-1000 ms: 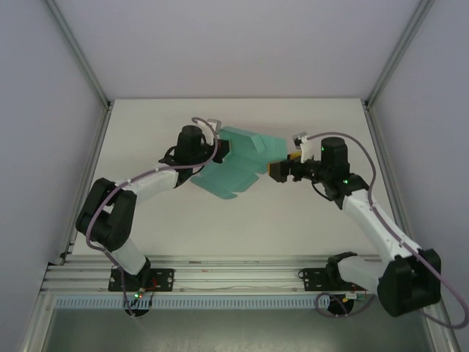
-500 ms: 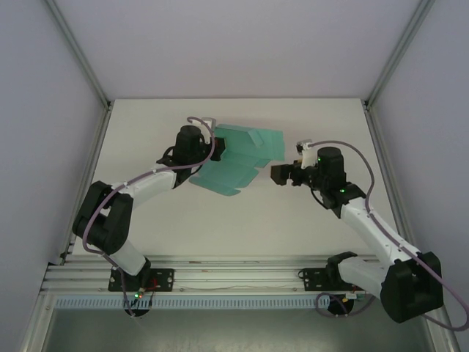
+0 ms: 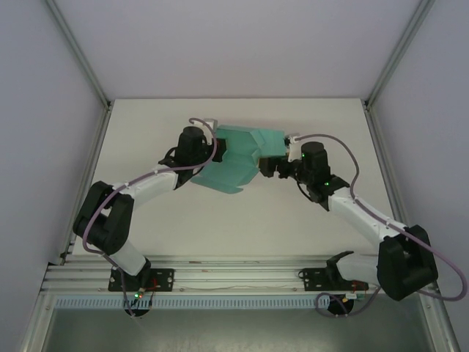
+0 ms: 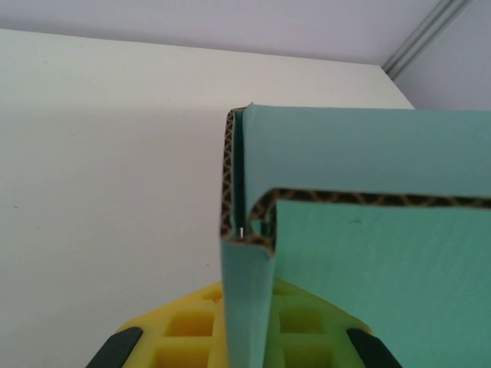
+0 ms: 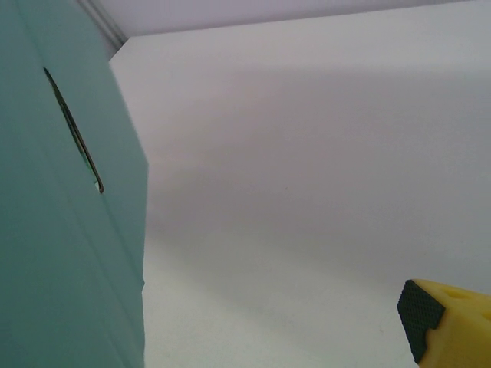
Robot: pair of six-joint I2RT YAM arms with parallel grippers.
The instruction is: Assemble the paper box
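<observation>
The paper box (image 3: 238,158) is a teal-green card sheet with folded flaps, held above the middle of the white table. My left gripper (image 3: 219,151) is shut on the box's left edge. In the left wrist view a folded corrugated edge of the paper box (image 4: 368,268) runs down between the yellow fingers (image 4: 184,330). My right gripper (image 3: 270,166) stands open at the card's right side. The right wrist view has the paper box (image 5: 61,230) close on the left and one yellow fingertip (image 5: 449,326) at the bottom right, with bare table between them.
The white table (image 3: 293,220) is walled by pale panels with metal frame posts (image 3: 80,66) at the back corners. An aluminium rail (image 3: 234,275) with both arm bases runs along the near edge.
The right gripper drew back from the card's right edge, then moved left and down to it again. The card's right flaps shifted slightly. The left gripper kept its hold.
</observation>
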